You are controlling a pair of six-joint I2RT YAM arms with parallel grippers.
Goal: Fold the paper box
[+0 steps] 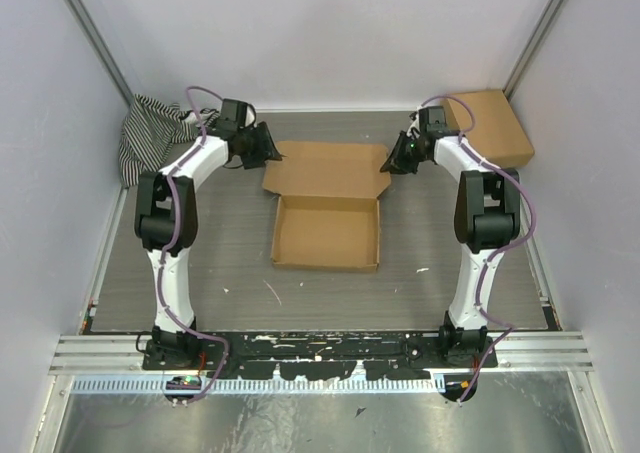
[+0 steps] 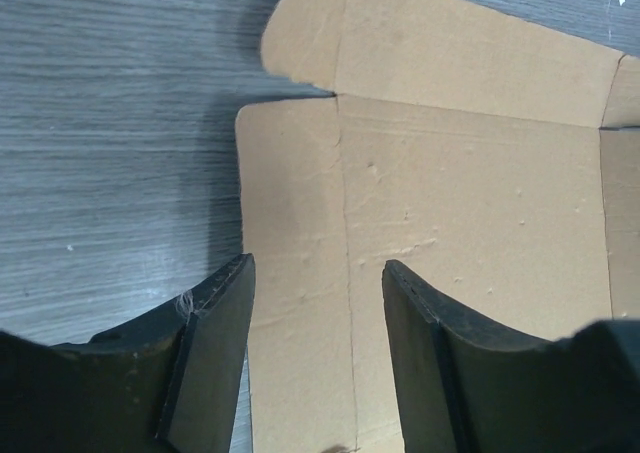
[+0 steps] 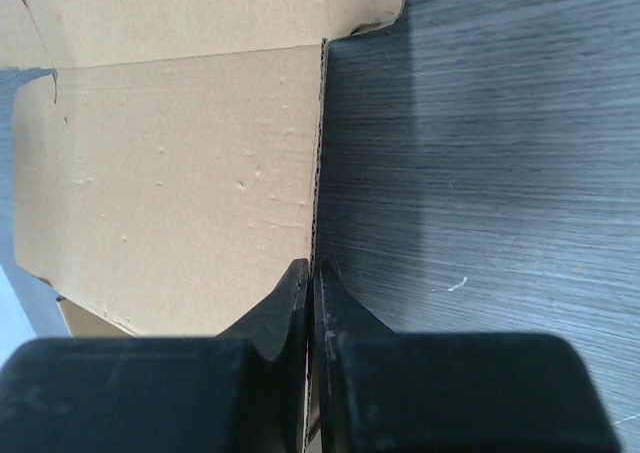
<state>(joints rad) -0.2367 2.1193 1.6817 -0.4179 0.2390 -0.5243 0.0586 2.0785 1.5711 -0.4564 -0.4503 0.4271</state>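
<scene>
Left end effector [image 2: 318, 266] hovers open, straddling the 9 o'clock edge of the paper box [image 1: 326, 235] lid; right end effector [image 3: 312, 270] is clamped shut on its 3 o'clock edge.

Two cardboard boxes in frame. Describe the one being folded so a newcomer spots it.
On the grey table, look dead centre. The paper box lies there as an open shallow tray, with its lid flap spread flat on the far side. The other box, in the far right corner, looks closed.
</scene>
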